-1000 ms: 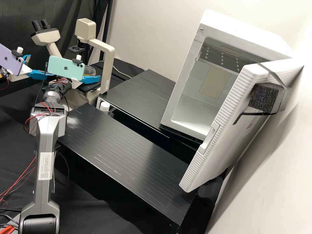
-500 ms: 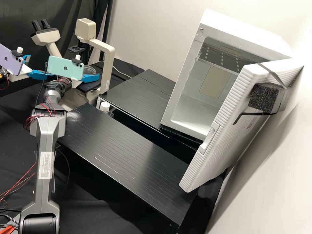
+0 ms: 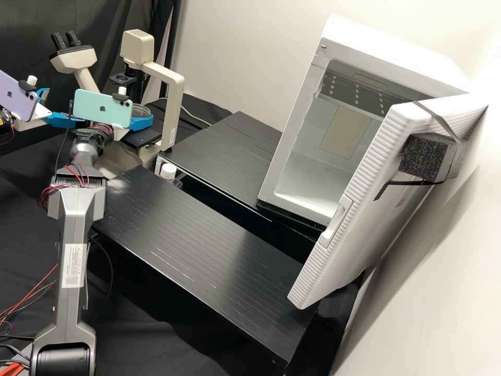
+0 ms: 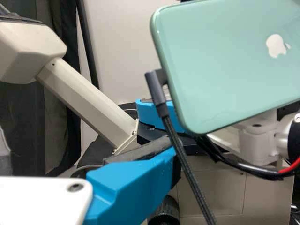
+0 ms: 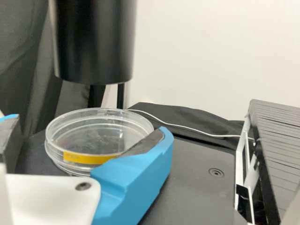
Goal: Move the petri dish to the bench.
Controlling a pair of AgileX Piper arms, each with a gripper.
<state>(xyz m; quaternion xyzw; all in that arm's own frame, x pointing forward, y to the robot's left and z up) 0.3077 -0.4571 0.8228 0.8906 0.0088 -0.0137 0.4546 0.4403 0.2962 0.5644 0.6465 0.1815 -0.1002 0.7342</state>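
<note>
The clear petri dish (image 3: 141, 111) with a yellow label sits on the microscope's dark stage. My right gripper (image 3: 138, 109), beneath the teal phone, is at the dish. In the right wrist view the dish (image 5: 98, 138) lies between the two parted fingers of my right gripper (image 5: 89, 129); one finger overlaps its near rim, and whether it touches is unclear. Off to the left, my left gripper (image 3: 64, 106) is open and holds nothing. From its own wrist, one finger of my left gripper (image 4: 93, 154) shows, with the right arm's phone and a blue finger beyond. The black bench (image 3: 203, 235) stands lower right.
The microscope's beige arm (image 3: 171, 112) rises close beside the dish, with a black cylinder (image 5: 93, 42) above it. A second black platform (image 3: 222, 156) lies behind the bench, and a white-capped bottle (image 3: 168, 171) stands between them. At right is the white incubator (image 3: 308, 172), its door (image 3: 355, 209) open.
The right arm's gripper and teal phone have shifted slightly to the left and up in the high view. The dish appears to have shifted slightly the same way. My left gripper has stayed still.
</note>
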